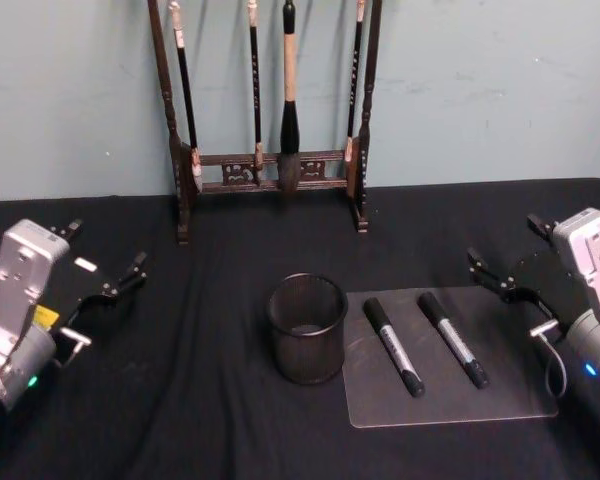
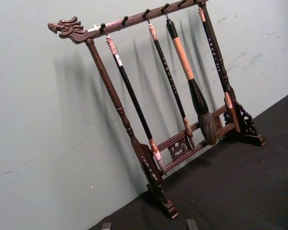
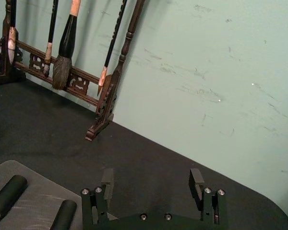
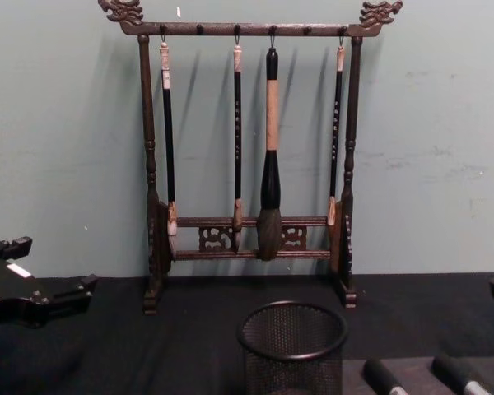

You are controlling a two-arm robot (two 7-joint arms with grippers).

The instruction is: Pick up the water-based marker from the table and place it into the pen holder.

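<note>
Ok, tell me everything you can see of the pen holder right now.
The pen holder is a small round cup of black wire mesh with a solid black rim, open on top. It stands upright on the black table, in front of the wooden brush rack and apart from it. Its side sits at the left edge of the grey mat carrying two markers; whether they touch is unclear. Nothing shows inside it.

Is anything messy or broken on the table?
No, nothing stands out. The pen holder stands upright, two markers lie side by side on the mat beside it, brushes hang straight on the rack. The left gripper and right gripper hover open at either side.
</note>
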